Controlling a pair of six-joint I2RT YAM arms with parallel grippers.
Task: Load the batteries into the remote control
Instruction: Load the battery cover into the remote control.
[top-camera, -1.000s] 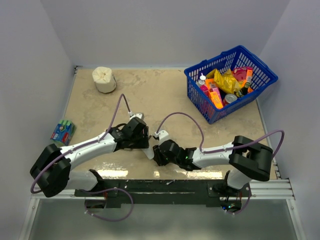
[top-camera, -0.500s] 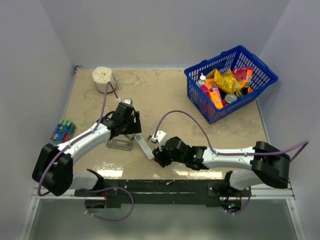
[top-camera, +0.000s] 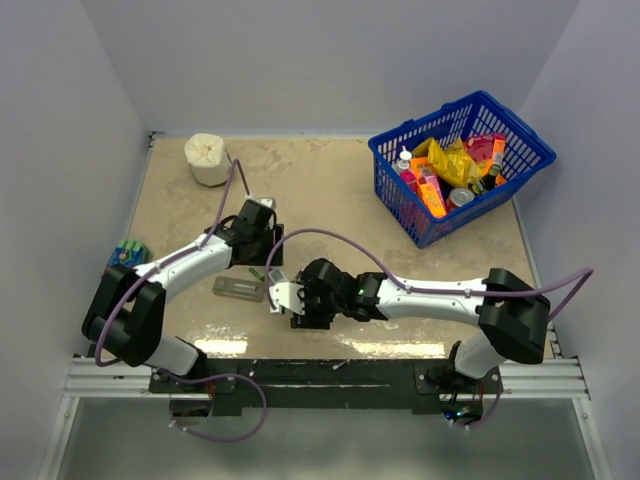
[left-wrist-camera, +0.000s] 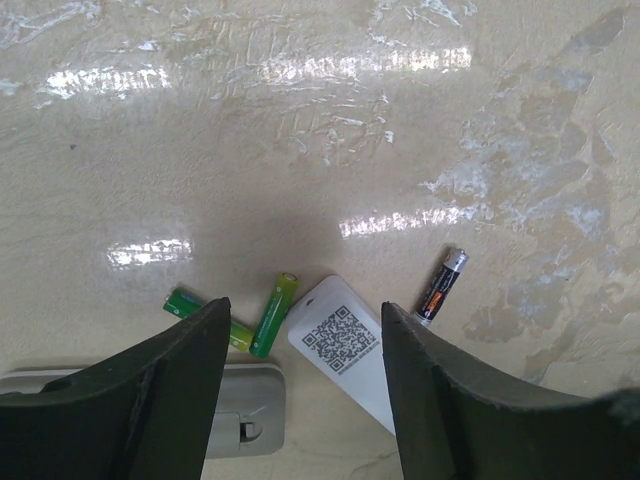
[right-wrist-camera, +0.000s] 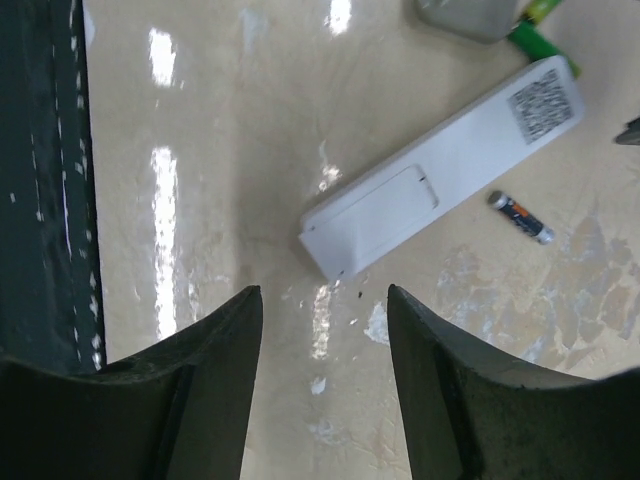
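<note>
Hovering spread wide and empty, the left gripper frames two green batteries, a dark battery and one end of the remote control, which carries a QR-code sticker. The right gripper gapes too, gripping nothing, above the remote. The remote lies flat, back up, by the worktop's near edge, left of centre. A grey flat piece lies just beside one green cell. The battery print is too small to read.
</note>
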